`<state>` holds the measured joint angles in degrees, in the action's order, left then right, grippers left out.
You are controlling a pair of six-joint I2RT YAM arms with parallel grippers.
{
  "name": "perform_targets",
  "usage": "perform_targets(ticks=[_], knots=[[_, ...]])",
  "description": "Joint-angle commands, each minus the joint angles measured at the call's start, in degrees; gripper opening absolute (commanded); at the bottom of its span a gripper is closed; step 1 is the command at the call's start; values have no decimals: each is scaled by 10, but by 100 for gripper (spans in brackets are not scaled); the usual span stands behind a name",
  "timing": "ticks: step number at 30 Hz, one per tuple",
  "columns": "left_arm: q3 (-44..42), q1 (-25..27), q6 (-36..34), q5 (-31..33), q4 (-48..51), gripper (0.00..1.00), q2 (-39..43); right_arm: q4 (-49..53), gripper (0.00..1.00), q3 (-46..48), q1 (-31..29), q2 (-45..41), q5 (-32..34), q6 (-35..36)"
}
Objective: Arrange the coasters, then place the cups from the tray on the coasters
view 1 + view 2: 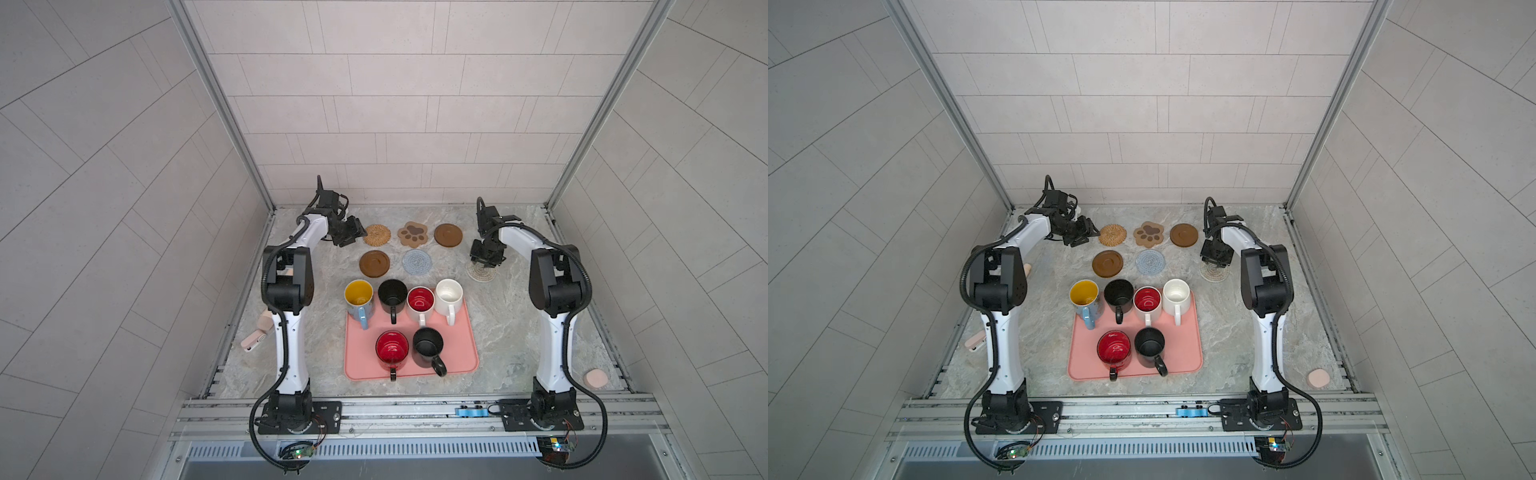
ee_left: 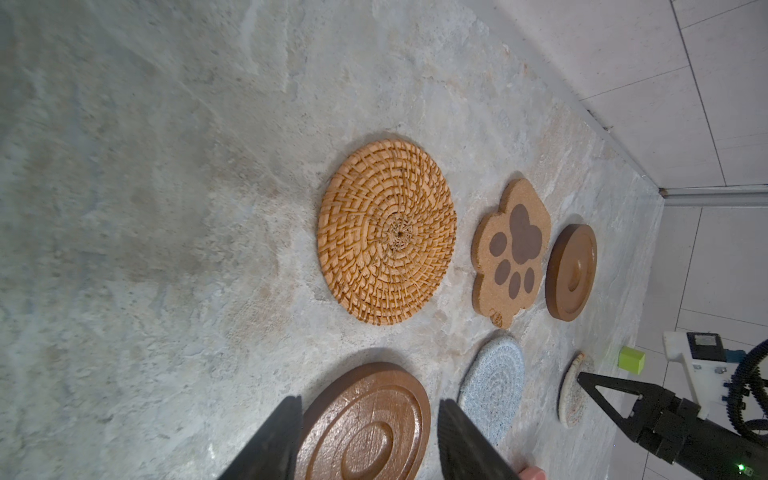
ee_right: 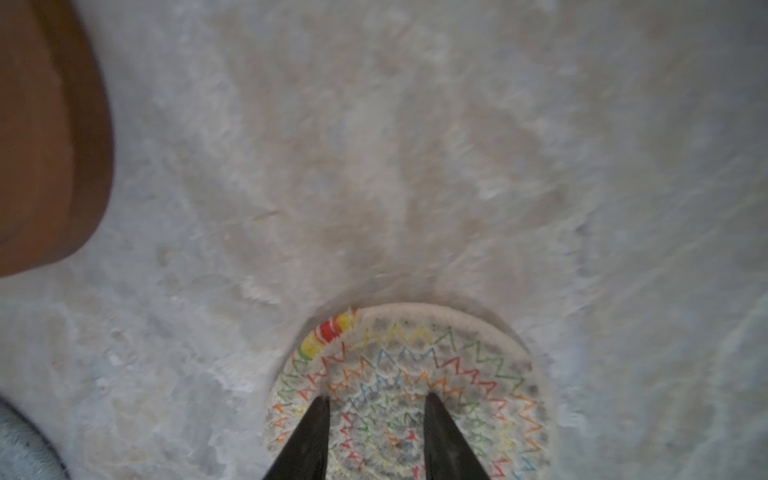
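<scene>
1. Right gripper (image 3: pixel 377 397) sat over the whitish crochet coaster (image 3: pixel 409 365), jaws apart and holding nothing.
2. Coaster lay flat, well right of the grey-blue coaster (image 1: pixel 417 261).
3. Judged light, soft and floppy; pinch its rim.
4. Left gripper (image 2: pixel 370 400) was apart and empty.

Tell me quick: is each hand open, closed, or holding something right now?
Left hand: open, holding nothing.
Right hand: open, tips over the white coaster, not gripping it; whether they touch it cannot be told.
</scene>
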<state>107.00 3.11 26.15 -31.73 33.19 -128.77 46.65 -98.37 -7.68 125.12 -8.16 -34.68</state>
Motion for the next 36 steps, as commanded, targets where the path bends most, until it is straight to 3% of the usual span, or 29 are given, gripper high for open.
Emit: perform_targets(ticks=[1, 10, 23, 36], knots=[[6, -3, 3, 4, 1, 60, 17, 19, 40, -4, -34, 41, -30, -24], [8, -3, 1, 6, 7, 60, 18, 52, 40, -113, -72, 112, -47, -18], [11, -5, 4, 6, 6, 60, 15, 56, 40, -144, -72, 129, -53, -24], [12, -5, 4, 5, 6, 60, 17, 63, 40, -147, -67, 124, -19, -30]])
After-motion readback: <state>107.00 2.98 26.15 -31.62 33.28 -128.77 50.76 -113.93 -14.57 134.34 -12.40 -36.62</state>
